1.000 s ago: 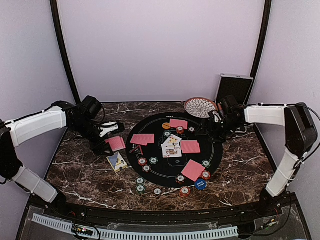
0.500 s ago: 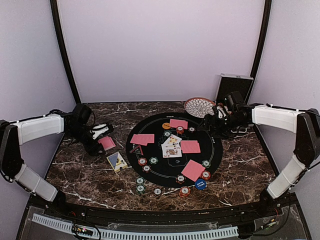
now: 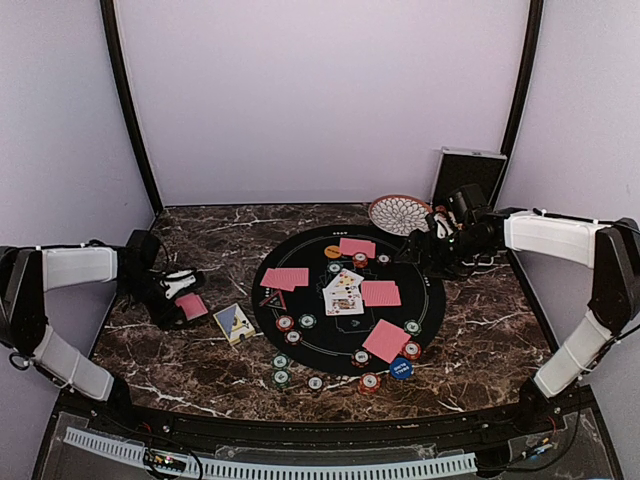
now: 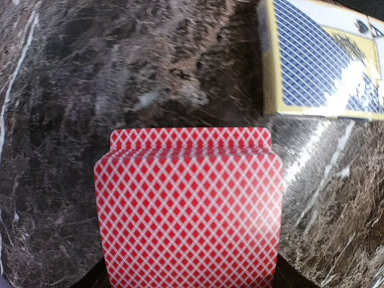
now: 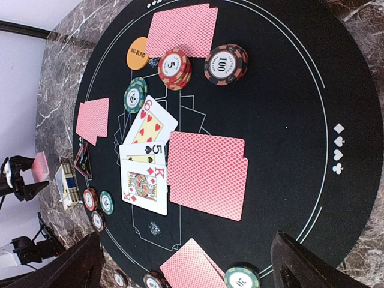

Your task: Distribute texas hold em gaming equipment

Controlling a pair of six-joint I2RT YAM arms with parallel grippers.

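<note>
My left gripper [image 3: 183,303] is shut on a stack of pink-red-backed playing cards [image 4: 189,210], held low over the marble at the table's left, apart from the round black mat [image 3: 440,300]. On the mat lie face-down card pairs [image 3: 380,293], three face-up cards [image 5: 144,162], an orange button [image 5: 137,53], a blue button [image 3: 401,368] and small chips [image 5: 225,63]. More chips [image 3: 281,377] sit off the mat's near edge. My right gripper [image 5: 189,270] hangs open over the mat's far right edge, with nothing between its fingers.
A blue and yellow card box [image 4: 324,66] lies on the marble just right of the held cards. A patterned round bowl [image 3: 398,213] stands behind the mat, close to the right gripper. A silver case [image 3: 468,175] leans at the back right.
The left gripper has carried the card stack leftward and nearer, away from the mat. The right gripper rose a little over the mat's far right edge, then held still.
</note>
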